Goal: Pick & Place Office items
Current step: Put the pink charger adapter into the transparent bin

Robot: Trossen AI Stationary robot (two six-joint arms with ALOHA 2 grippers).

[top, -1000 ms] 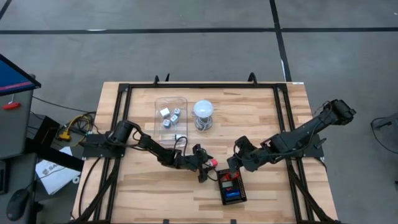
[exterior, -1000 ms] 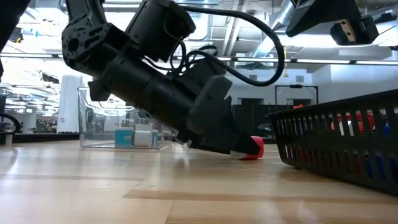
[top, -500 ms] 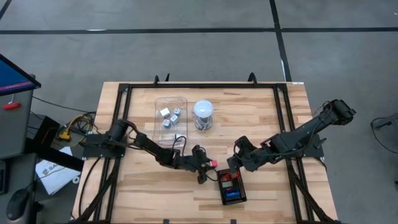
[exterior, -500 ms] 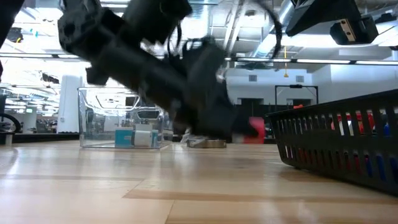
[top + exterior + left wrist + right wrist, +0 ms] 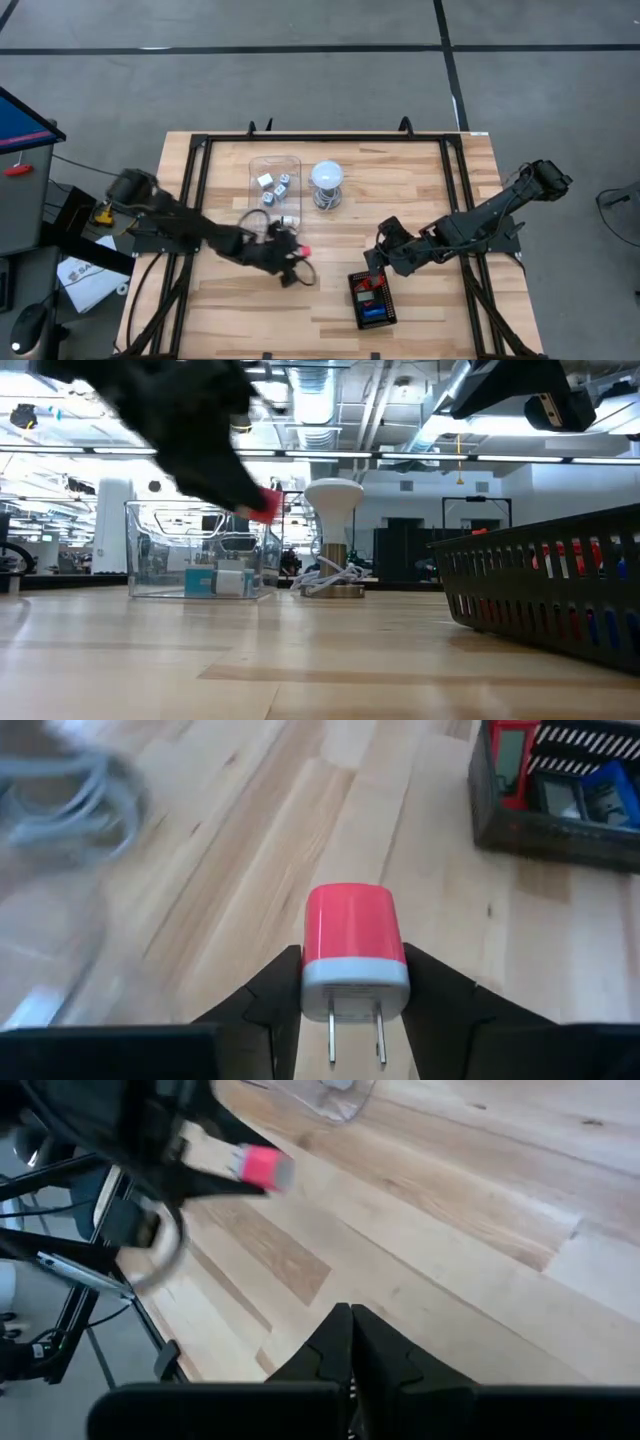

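Fingers of left gripper (image 5: 355,1010) clamp red charger block (image 5: 354,948) at grey base, prongs back, lifted off bench mid-width, between clear box (image 5: 273,180) and black tray (image 5: 384,310), likely for carrying. Right gripper (image 5: 350,1342) waits beside tray, fingers together.

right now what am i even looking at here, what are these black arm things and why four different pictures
These are two robot arms working at a wooden table, each ending in a two-finger gripper. One picture looks straight down, one looks level across the tabletop, and the other two come from cameras on the arms' wrists.

The left gripper grips a red and white plug-in charger and holds it above the wood, near a clear plastic box that holds small blocks. The right gripper waits shut beside a black tray with red and blue pieces in it. A white lamp-like object with a coiled cable also stands on the table.
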